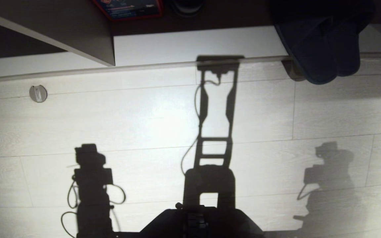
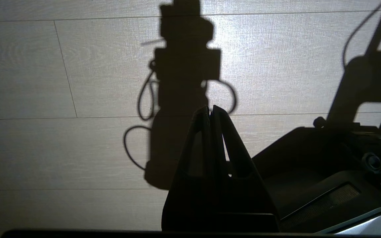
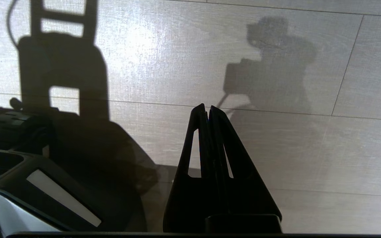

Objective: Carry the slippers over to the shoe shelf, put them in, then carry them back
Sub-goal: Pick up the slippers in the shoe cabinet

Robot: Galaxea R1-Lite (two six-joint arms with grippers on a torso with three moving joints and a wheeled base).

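Floor [image 1: 144, 125] of pale wood-look planks fills most of the head view, with sharp shadows of the robot's torso and both arms lying across it. Shoe shelf [image 1: 193, 44] runs along the far edge: pale base board lit bright, dark back behind it, an upright divider [image 1: 78, 36] slanting on the left. Slippers [image 1: 322, 46] sit at the right end of that base board, near-black in shadow, toes hanging out over the front lip toward the floor. Robot base [image 1: 203, 221], dark, at the near edge. Red-edged box [image 1: 127, 8] deep in the shelf at the back, partly cut off. Small round disc [image 1: 38, 93] on the floor on the left, just in front of the shelf. Left gripper [image 2: 210, 109] clenched, tips together, nothing in it, over bare floor beside the base. Right gripper [image 3: 207, 108] likewise clenched and empty, over bare floor, well apart from the slippers
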